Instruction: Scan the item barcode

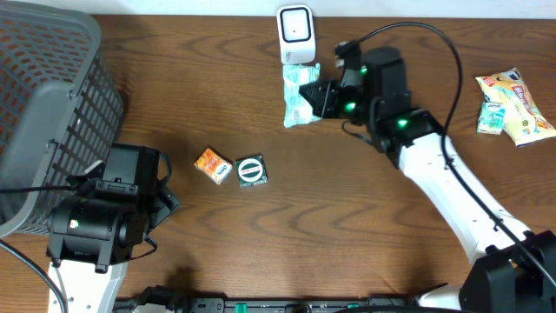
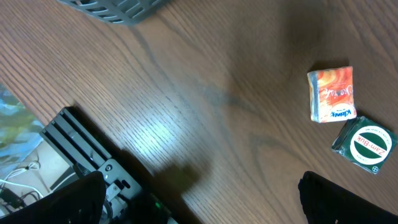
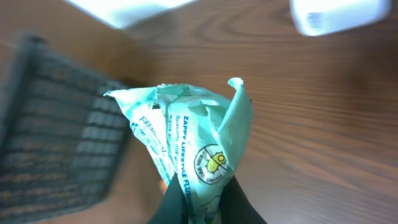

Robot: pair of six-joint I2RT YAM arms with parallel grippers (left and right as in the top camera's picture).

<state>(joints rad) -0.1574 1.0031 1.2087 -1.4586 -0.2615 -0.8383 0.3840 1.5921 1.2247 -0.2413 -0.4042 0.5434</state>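
Observation:
My right gripper [image 1: 314, 97] [image 3: 208, 202] is shut on a mint-green wipes packet [image 1: 300, 94] [image 3: 196, 140] and holds it lifted, just in front of the white barcode scanner [image 1: 295, 35] [image 3: 336, 14] at the table's back edge. The packet's printed face with a round yellow logo shows in the right wrist view; no barcode shows on it. My left gripper [image 1: 161, 204] [image 2: 202, 205] stands open high above the table at the left, nothing between its fingers. An orange tissue pack [image 1: 212, 164] [image 2: 333, 93] and a green square tin [image 1: 251, 171] [image 2: 367, 145] lie on the table to its right.
A grey mesh basket [image 1: 43, 104] [image 3: 56, 124] fills the left side. Snack packets [image 1: 514, 104] lie at the far right. A black rail with wiring [image 2: 87, 162] runs along the front edge of the wooden table [image 1: 347, 226].

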